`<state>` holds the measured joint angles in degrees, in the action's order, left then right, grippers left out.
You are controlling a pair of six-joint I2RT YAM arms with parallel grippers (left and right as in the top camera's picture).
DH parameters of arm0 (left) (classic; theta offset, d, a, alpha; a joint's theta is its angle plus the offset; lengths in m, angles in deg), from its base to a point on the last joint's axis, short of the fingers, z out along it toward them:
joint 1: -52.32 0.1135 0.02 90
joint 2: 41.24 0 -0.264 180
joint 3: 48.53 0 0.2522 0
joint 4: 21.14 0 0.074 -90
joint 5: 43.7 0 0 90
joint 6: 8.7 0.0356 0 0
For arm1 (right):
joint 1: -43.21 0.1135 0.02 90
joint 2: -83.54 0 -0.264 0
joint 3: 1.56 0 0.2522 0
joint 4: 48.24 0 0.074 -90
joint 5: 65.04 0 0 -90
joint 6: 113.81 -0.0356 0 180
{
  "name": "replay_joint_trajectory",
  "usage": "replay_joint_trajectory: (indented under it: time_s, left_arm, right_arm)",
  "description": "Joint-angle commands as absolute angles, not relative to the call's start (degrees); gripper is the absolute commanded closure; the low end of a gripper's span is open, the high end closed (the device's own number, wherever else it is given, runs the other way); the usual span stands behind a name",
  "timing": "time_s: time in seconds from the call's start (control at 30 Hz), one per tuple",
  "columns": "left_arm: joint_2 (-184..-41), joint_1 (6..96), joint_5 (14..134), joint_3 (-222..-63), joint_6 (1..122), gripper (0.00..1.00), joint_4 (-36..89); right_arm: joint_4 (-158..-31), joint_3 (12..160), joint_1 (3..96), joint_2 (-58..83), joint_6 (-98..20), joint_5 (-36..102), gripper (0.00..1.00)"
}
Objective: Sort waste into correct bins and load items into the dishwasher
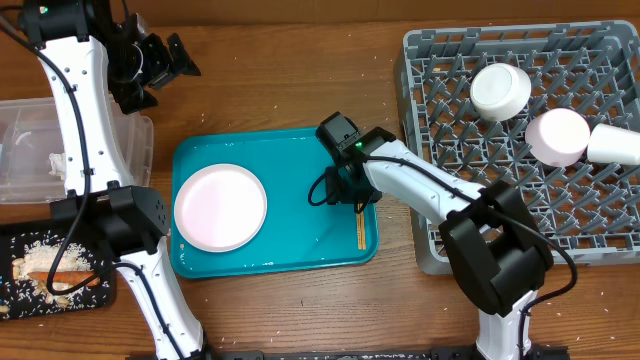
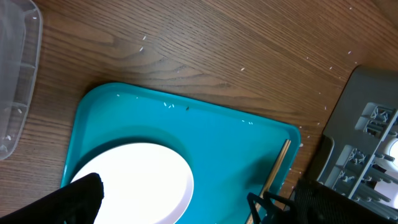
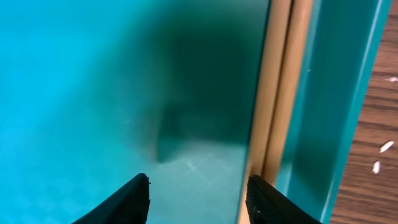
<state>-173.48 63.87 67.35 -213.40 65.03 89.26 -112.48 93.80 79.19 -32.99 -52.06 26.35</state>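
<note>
The right tool (image 3: 199,202) hangs open, chopsticks (image 3: 281,87) beside one fingertip, along the teal tray (image 3: 336,93) edge.

The only furniture is a brown wooden table (image 1: 280,70) with a clear, long grain. The light on it is soft and even, and the shadows are weak.

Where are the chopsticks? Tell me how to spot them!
Find the big teal tray in the middle of the table. Look along its right edge, away from the round white plate. The chopsticks are the two thin, pale wooden sticks lying side by side there, the only long straight things on it.
</note>
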Motion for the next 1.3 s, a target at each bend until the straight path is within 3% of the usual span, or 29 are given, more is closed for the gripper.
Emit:
replay_joint_trajectory:
  time_s: [0.0, 0.33, 0.47, 0.53, 0.57, 0.97, 1.13, 1.27]
  left_arm:
    - [-173.8, 63.5, 68.2, -213.3, 65.9, 0.0, 89.3]
    - [-173.8, 63.5, 68.2, -213.3, 65.9, 0.0, 89.3]
    - [-173.8, 63.5, 68.2, -213.3, 65.9, 0.0, 89.3]
    - [-173.8, 63.5, 68.2, -213.3, 65.9, 0.0, 89.3]
    - [-173.8, 63.5, 68.2, -213.3, 65.9, 0.0, 89.3]
    - [-173.8, 63.5, 68.2, -213.3, 65.9, 0.0, 89.3]
    - [-173.8, 63.5, 68.2, -213.3, 65.9, 0.0, 89.3]
    - [-173.8, 63.5, 68.2, -213.3, 65.9, 0.0, 89.3]
  right_arm:
    - [-112.5, 93.6, 78.4, -33.9, -50.8, 24.1, 0.47]
    - [-113.2, 93.6, 77.9, -35.9, -50.4, 27.6, 0.51]
    - [-113.5, 93.6, 78.0, -36.1, -50.4, 27.6, 0.7]
    - [-113.5, 93.6, 78.0, -36.1, -50.7, 27.6, 0.91]
    - [-113.5, 93.7, 78.0, -36.1, -50.9, 27.6, 0.96]
    - [-127.7, 111.5, 73.9, -32.1, -48.3, 27.6, 0.96]
    - [-131.1, 122.3, 61.3, -25.1, -36.8, 27.8, 0.96]
    - [-130.3, 122.9, 53.1, -23.3, -25.0, 33.3, 0.96]
